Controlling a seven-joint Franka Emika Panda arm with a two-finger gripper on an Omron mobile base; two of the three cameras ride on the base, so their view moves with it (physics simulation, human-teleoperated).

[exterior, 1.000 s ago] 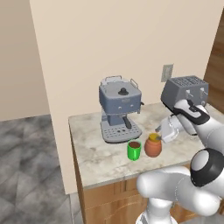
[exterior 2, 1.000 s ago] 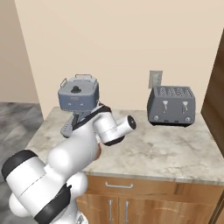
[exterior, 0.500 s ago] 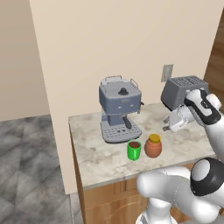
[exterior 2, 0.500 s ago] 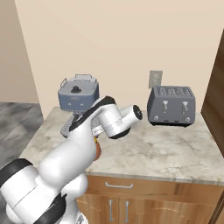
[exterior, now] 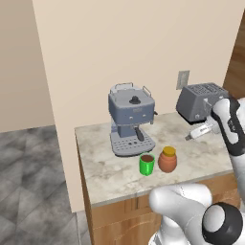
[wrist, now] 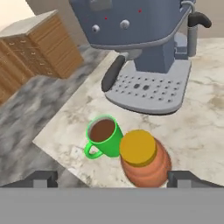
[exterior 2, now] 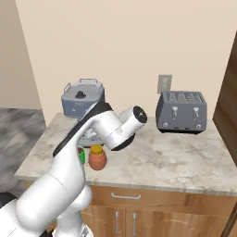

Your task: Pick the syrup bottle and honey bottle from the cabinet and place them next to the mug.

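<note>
- Taking the coffee machine (exterior: pixel 131 119) as the landmark: it is a blue-grey machine with a black knob on top, standing on the marble-patterned counter (exterior: pixel 201 158) close against the beige wall (exterior: pixel 134 43).
- Left of the coffee machine the counter ends, and grey stone-patterned floor (exterior: pixel 28 177) lies beyond and below that edge.
- Just in front of the coffee machine's drip tray stands the mug (exterior: pixel 147 164), bright green with a dark inside; in the hand view its handle points away from the machine.
- Right beside the mug, a little right of the coffee machine's front, stands the honey bottle (exterior: pixel 167 159), a round reddish-brown jar with a yellow-orange lid. It stands upright on the counter, and in the hand view it seems to touch the mug or nearly so.
- The gripper (wrist: pixel 112 178) hangs above the counter's front edge, looking down at mug and jar with the coffee machine behind them; its two dark fingertips (wrist: pixel 41 178) stand spread wide, one to either side of the pair, with nothing between them.
- Right of the coffee machine, on the wall, is a pale outlet plate (exterior 2: pixel 165 84).
- Further right, well apart from the coffee machine, a dark grey four-slot toaster (exterior 2: pixel 181 111) stands at the back of the counter.
- At the far right a dark wooden panel (exterior 2: pixel 229 106) rises beside the toaster.
</note>
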